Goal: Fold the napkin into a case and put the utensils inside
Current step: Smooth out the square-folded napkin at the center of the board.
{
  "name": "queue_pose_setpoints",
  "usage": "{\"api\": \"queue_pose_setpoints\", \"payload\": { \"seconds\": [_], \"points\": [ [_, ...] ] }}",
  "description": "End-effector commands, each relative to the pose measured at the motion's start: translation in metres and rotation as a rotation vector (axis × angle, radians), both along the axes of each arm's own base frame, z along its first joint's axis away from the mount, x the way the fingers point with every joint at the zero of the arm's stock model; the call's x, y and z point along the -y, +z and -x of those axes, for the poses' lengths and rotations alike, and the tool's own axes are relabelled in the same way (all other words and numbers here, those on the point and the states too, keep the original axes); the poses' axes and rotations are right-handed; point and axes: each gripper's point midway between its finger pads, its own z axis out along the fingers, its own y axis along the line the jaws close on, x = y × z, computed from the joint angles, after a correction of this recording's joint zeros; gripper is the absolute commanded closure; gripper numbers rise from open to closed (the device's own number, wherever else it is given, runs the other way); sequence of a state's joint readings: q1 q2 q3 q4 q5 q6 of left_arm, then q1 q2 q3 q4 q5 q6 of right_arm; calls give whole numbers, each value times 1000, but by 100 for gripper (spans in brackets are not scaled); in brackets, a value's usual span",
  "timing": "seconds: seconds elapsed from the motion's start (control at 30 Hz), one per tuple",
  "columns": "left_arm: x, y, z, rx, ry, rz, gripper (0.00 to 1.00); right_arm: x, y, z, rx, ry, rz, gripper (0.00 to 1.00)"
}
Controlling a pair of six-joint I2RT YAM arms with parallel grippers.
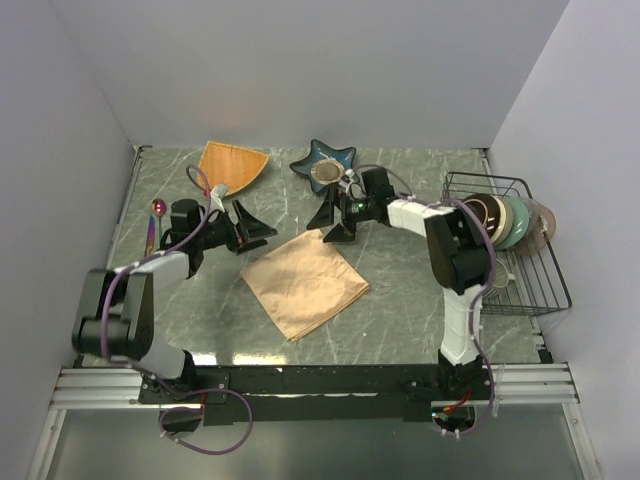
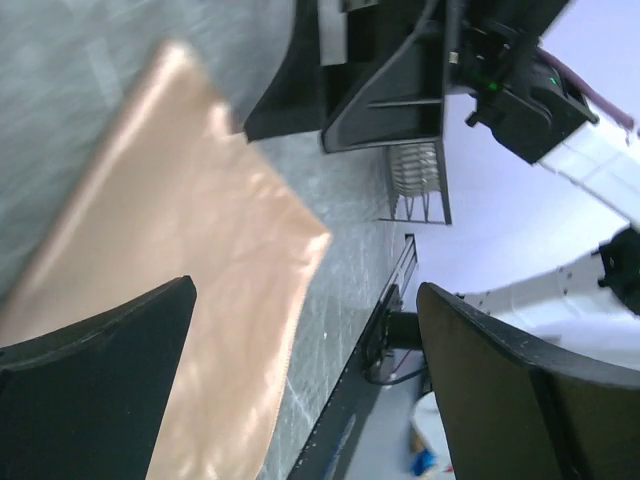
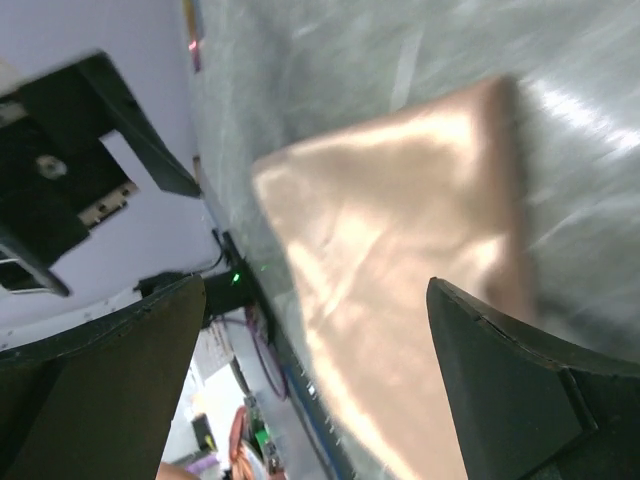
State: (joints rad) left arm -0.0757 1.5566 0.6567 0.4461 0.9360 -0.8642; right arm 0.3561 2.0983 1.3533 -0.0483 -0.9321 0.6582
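We count one napkin (image 1: 305, 283), flat at the worktop's middle. Two grippers hang near its far corner: left gripper (image 1: 262, 228) and right gripper (image 1: 328, 226), both spread wide, holding nothing. The utensils (image 1: 155, 225) lie by the left edge; we cannot count them.

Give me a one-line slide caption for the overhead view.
Left gripper and right gripper, both open, poised at far edges of the flat napkin.

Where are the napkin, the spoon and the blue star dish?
napkin (image 1: 305, 283): overhead view, middle of the cloth.
spoon (image 1: 158, 208): overhead view, its round bowl.
blue star dish (image 1: 324, 155): overhead view, bare blue upper part.
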Motion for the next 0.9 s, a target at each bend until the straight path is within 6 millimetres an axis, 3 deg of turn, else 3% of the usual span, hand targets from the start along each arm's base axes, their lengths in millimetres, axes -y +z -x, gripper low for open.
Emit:
{"api": "queue_pose_setpoints", "payload": {
  "seconds": [0.0, 0.13, 0.27, 0.37, 0.63, 0.73, 0.83, 0.87],
  "points": [
    [11, 24, 26, 117, -91, -9, 1, -2, 81, 41, 143, 90, -65, 0],
    [12, 4, 35, 68, -95, -18, 1, 4, 64, 85, 40, 124, -56, 0],
    [11, -20, 32, 26, -105, -47, 1, 17, 19, 116, -74, 135, -18, 0],
    [11, -34, 32, 3, -117, -66, 1, 26, -6, 127, -126, 140, 11, 0],
    [-8, -77, 39, -89, -111, -133, 1, 60, -52, 129, -250, 126, 61, 0],
    [-8, -71, 42, -56, -134, -125, 1, 65, -55, 136, -262, 147, 73, 0],
    [-6, -42, 36, 145, -166, -199, 1, 62, -37, 138, -220, 187, 42, 4],
    [-3, -25, 44, 210, -193, -241, 1, 60, -22, 136, -175, 210, 31, 6]
  ]
}}
